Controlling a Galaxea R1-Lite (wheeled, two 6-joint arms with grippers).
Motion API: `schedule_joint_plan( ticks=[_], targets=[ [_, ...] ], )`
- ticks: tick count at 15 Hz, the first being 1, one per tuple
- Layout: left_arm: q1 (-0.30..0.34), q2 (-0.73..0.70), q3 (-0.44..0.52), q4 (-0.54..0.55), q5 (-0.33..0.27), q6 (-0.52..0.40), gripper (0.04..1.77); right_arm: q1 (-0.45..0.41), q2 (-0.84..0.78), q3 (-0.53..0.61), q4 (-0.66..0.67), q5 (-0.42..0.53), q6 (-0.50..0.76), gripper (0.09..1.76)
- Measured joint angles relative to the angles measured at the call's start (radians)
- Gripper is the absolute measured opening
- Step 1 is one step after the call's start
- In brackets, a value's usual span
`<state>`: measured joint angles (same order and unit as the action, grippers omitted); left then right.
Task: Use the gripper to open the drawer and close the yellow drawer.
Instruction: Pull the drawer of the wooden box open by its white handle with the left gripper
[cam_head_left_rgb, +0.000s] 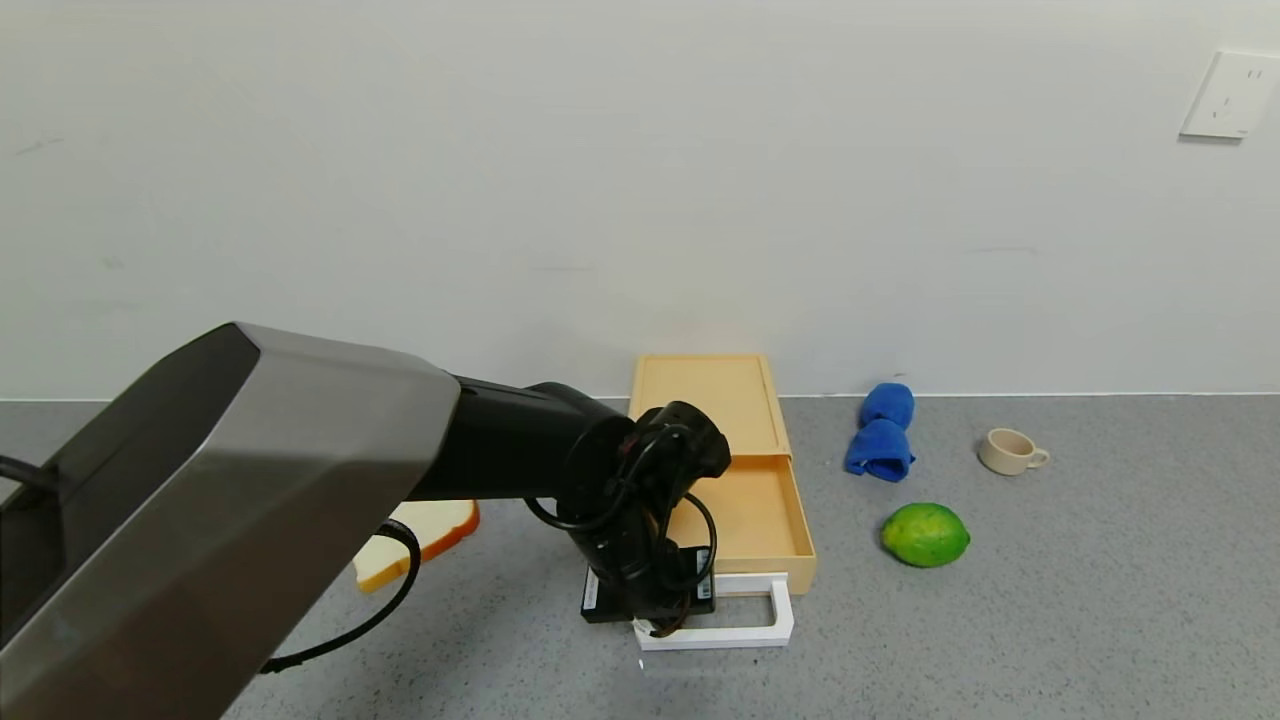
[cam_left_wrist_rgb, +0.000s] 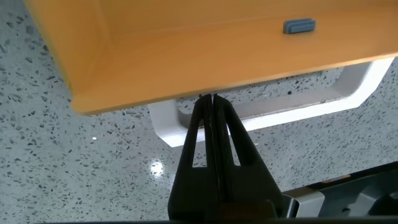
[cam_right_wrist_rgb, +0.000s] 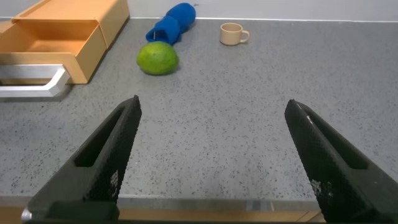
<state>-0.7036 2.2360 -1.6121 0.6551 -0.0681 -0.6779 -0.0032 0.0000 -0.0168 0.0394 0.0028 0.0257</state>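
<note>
Our left gripper, fingers pressed together, sits at the white handle of the light, stiff drawer, its best hold.

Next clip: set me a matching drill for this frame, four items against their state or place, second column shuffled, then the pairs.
Items:
1. yellow drawer
2. left end effector
3. right end effector
4. lime

States:
A. fingers wide apart, hovering over bare counter
B. pulled open, small grey-blue block in the tray
C. fingers pressed together at the white handle
D. on the counter to the drawer's right, in front of the blue cloth

Pairs: 1-B, 2-C, 3-A, 4-D
</note>
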Motion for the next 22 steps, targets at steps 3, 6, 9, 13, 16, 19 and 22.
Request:
schedule_joint_plan(
  ticks=[3, 6, 9, 13, 16, 19, 22],
  targets=[
    [-0.003, -0.018, 0.028, -0.002, -0.001, 0.0, 0.11, 0.0, 0.0, 0.0, 0.0, 0.0, 0.0, 1.7],
    [-0.003, -0.034, 0.059, -0.002, -0.001, -0.001, 0.11, 0.0, 0.0, 0.0, 0.0, 0.0, 0.0, 1.7],
    [-0.004, -0.047, 0.101, -0.014, 0.001, -0.009, 0.11, 0.0, 0.0, 0.0, 0.001, 0.0, 0.0, 1.7],
    [-0.022, -0.062, 0.119, -0.019, 0.001, -0.033, 0.11, 0.0, 0.0, 0.0, 0.0, 0.0, 0.0, 1.7],
    [-0.035, -0.074, 0.12, -0.018, 0.004, -0.053, 0.11, 0.0, 0.0, 0.0, 0.001, 0.0, 0.0, 1.7],
    [-0.039, -0.095, 0.122, -0.007, 0.006, -0.058, 0.11, 0.0, 0.0, 0.0, 0.001, 0.0, 0.0, 1.7],
    [-0.048, -0.158, 0.122, 0.026, 0.016, -0.064, 0.11, 0.0, 0.0, 0.0, 0.0, 0.0, 0.0, 1.7]
  ],
)
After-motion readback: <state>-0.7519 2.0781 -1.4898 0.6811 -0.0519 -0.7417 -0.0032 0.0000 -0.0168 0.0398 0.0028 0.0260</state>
